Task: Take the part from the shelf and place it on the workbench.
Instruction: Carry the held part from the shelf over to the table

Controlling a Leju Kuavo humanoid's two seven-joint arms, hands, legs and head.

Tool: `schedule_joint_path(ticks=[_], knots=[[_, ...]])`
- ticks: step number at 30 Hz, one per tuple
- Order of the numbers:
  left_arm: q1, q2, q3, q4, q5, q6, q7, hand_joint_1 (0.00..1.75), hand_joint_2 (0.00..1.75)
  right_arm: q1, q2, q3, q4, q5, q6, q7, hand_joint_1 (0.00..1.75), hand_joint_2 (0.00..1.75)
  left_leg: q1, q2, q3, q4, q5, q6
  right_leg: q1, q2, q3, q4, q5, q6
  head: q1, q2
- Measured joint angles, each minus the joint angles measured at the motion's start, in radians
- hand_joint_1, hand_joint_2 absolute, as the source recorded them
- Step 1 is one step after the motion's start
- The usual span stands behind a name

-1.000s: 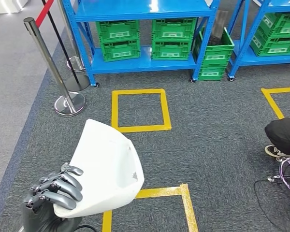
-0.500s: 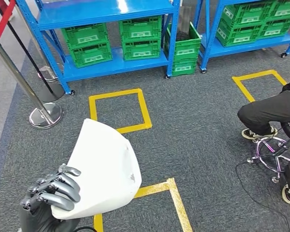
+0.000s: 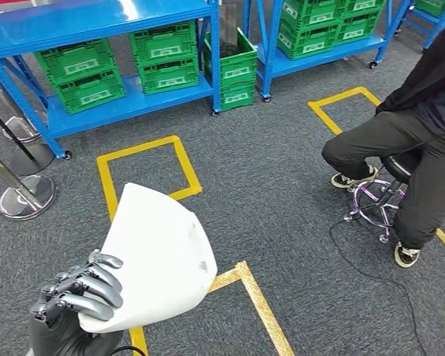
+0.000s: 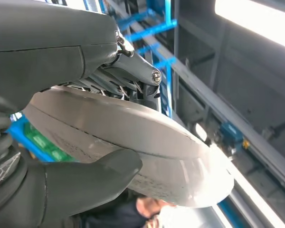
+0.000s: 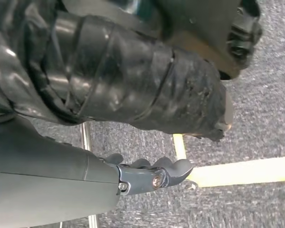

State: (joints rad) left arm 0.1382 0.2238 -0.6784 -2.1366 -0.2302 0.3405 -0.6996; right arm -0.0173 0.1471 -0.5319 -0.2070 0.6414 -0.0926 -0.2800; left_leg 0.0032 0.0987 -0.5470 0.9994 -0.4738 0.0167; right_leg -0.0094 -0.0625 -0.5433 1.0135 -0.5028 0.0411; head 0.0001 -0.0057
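The left robot hand [image 3: 77, 297] holds the white part [image 3: 156, 256], a curved shell-like piece, with its dark fingers [image 3: 97, 285] laid over the near edge and the thumb [image 4: 98, 178] pressed against the underside. The part is carried in the air above the grey carpet floor [image 3: 276, 200], not resting on anything. Its long axis runs away from the robot hand, forward and slightly to the right, with the broad rounded end farthest from the fingers.

The right robot hand [image 5: 152, 175] hangs low over the carpet with its fingers curled in and nothing in them, above a strip of yellow floor tape [image 5: 241, 171].

Ahead of the left robot hand stand blue shelves [image 3: 97, 104] holding green crates [image 3: 164, 59]; each crate bears a white label, but the writing is too small to read. Well to the right of the part a person in dark clothes [image 3: 416, 148] sits on a stool [image 3: 380, 204]. A chrome barrier post [image 3: 18, 189] stands to the left.
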Motion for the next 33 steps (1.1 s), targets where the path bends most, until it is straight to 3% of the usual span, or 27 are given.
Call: schedule_joint_path(ticks=[3,5,7,8,9,10,11,12,14,16,18,20,22,24,25,26,27,29,30,31,33], knots=[[-0.002,0.001,0.000,0.000,0.000,0.000,0.000,1.75,1.75,0.003,0.000,0.000,0.000,0.001,0.001,0.000,0.00,0.00,0.002,0.015,0.003,0.002,-0.002,-0.018,0.002,0.020,-0.008,-0.008,0.005,-0.021,0.000,0.000],[-0.002,0.003,0.000,0.000,0.000,0.000,0.000,1.75,1.75,0.002,-0.001,-0.001,0.000,0.001,0.001,0.000,0.00,0.00,0.007,-0.024,-0.009,0.040,-0.036,-0.031,-0.002,0.039,-0.004,-0.013,0.014,-0.036,-0.003,0.000],[-0.001,0.006,0.000,0.000,-0.001,0.001,0.000,1.75,1.75,0.001,-0.001,-0.001,0.000,0.002,0.001,0.001,0.00,0.00,0.010,-0.075,-0.055,0.157,-0.108,-0.038,-0.003,0.059,-0.006,-0.014,0.022,-0.046,-0.008,0.000],[-0.001,0.007,0.000,0.000,-0.002,0.002,0.000,1.75,1.75,0.001,-0.001,-0.002,0.000,0.002,0.001,0.002,0.00,0.00,0.010,-0.086,-0.084,0.227,-0.140,-0.039,-0.002,0.072,-0.008,-0.013,0.024,-0.048,-0.008,0.000],[0.000,0.008,0.000,0.000,-0.003,0.004,0.000,1.75,1.75,0.002,-0.001,-0.002,0.000,0.002,0.001,0.003,0.00,0.00,0.010,-0.089,-0.104,0.275,-0.154,-0.039,-0.001,0.085,-0.010,-0.012,0.025,-0.049,-0.009,0.000],[0.000,0.010,-0.001,0.000,-0.006,0.008,0.000,1.75,1.75,0.003,-0.001,-0.002,0.000,0.002,0.001,0.004,0.00,0.00,0.010,-0.090,-0.109,0.290,-0.149,-0.038,0.000,0.098,-0.011,-0.011,0.026,-0.049,-0.009,0.000],[0.000,0.011,-0.001,0.000,-0.008,0.014,0.000,1.75,1.75,0.003,-0.001,-0.003,0.000,0.002,0.001,0.006,0.00,0.00,0.010,-0.093,-0.096,0.262,-0.123,-0.034,0.000,0.113,-0.011,-0.010,0.027,-0.048,-0.009,0.000],[0.000,0.012,-0.002,0.000,-0.011,0.021,0.001,1.75,1.75,0.003,-0.001,-0.004,0.000,0.002,0.001,0.007,0.00,0.00,0.010,-0.103,-0.068,0.201,-0.084,-0.030,0.000,0.127,-0.011,-0.008,0.027,-0.047,-0.009,0.000],[0.001,0.017,-0.005,-0.001,-0.014,0.038,0.001,1.75,1.75,0.002,0.000,-0.006,0.000,0.001,0.000,0.007,0.00,0.00,0.011,-0.152,-0.008,0.066,-0.024,-0.015,0.000,0.155,-0.013,-0.005,0.028,-0.043,-0.008,0.000],[-0.001,0.023,-0.012,-0.003,-0.015,0.054,0.001,1.75,1.75,0.002,0.000,-0.009,0.000,0.000,0.001,0.007,0.00,0.00,0.010,-0.183,0.014,0.009,-0.013,-0.006,-0.003,0.177,-0.024,-0.003,0.033,-0.030,-0.009,0.000],[-0.005,0.029,-0.019,-0.005,-0.017,0.066,0.002,1.75,1.75,0.003,0.000,-0.014,0.000,-0.001,0.002,0.006,0.00,0.00,0.010,-0.165,0.015,-0.005,-0.010,-0.003,-0.008,0.193,-0.036,-0.005,0.039,-0.014,-0.012,0.000],[-0.008,0.035,-0.022,-0.005,-0.019,0.071,0.003,1.75,1.75,0.004,0.000,-0.018,0.000,-0.002,0.004,0.006,0.00,0.00,0.013,-0.139,0.020,-0.022,0.000,0.005,-0.006,0.158,-0.056,0.021,0.022,-0.005,-0.007,0.000],[-0.010,0.039,-0.024,-0.006,-0.022,0.072,0.003,1.75,1.75,-0.001,-0.001,-0.022,0.000,-0.002,0.005,0.004,0.00,0.00,0.013,-0.108,0.021,-0.029,0.005,0.010,-0.003,0.097,-0.107,0.121,-0.034,0.001,0.002,0.000],[-0.010,0.042,-0.025,-0.006,-0.023,0.073,0.003,1.75,1.75,-0.005,-0.001,-0.024,0.000,-0.002,0.006,0.001,0.00,0.00,0.011,-0.077,0.018,-0.027,0.005,0.011,-0.005,0.073,-0.163,0.240,-0.084,0.009,0.007,0.000],[-0.010,0.043,-0.025,-0.006,-0.024,0.073,0.003,1.75,1.75,-0.005,-0.001,-0.025,0.000,-0.002,0.006,0.000,0.00,0.00,0.010,-0.062,0.017,-0.026,0.005,0.010,-0.006,0.069,-0.170,0.263,-0.085,0.012,0.007,0.000],[-0.010,0.044,-0.025,-0.006,-0.024,0.073,0.003,1.75,1.75,-0.004,-0.001,-0.026,0.000,-0.002,0.006,-0.001,0.00,0.00,0.010,-0.048,0.017,-0.025,0.004,0.009,-0.008,0.065,-0.157,0.245,-0.068,0.015,0.007,0.000],[-0.011,0.045,-0.025,-0.006,-0.024,0.073,0.003,1.75,1.75,-0.003,-0.001,-0.027,0.000,-0.002,0.006,-0.001,0.00,0.00,0.010,-0.036,0.017,-0.023,0.003,0.007,-0.009,0.056,-0.124,0.190,-0.039,0.016,0.007,0.000],[-0.012,0.046,-0.025,-0.006,-0.025,0.073,0.003,1.75,1.75,-0.004,0.000,-0.030,0.000,-0.002,0.006,-0.001,0.00,0.00,0.008,-0.017,0.017,-0.014,-0.004,-0.003,-0.009,0.015,-0.046,0.052,0.004,0.012,0.007,0.000],[-0.012,0.047,-0.025,-0.007,-0.026,0.074,0.003,1.75,1.75,-0.006,0.000,-0.031,0.000,-0.002,0.006,-0.001,0.00,0.00,0.006,-0.009,0.017,-0.010,-0.006,-0.009,-0.008,0.000,-0.022,0.011,0.013,0.006,0.006,0.000],[-0.013,0.048,-0.025,-0.007,-0.028,0.074,0.003,1.75,1.75,-0.008,0.001,-0.031,0.000,-0.002,0.006,-0.001,0.00,0.00,0.004,-0.001,0.018,-0.007,-0.008,-0.015,-0.005,-0.008,-0.016,-0.005,0.013,-0.001,0.005,0.000],[-0.014,0.050,-0.025,-0.008,-0.031,0.076,0.003,1.75,1.75,-0.009,0.001,-0.032,0.000,-0.002,0.006,-0.002,0.00,0.00,0.005,0.014,0.021,-0.008,-0.008,-0.026,-0.003,0.010,-0.022,-0.002,0.016,-0.015,0.004,0.000]])
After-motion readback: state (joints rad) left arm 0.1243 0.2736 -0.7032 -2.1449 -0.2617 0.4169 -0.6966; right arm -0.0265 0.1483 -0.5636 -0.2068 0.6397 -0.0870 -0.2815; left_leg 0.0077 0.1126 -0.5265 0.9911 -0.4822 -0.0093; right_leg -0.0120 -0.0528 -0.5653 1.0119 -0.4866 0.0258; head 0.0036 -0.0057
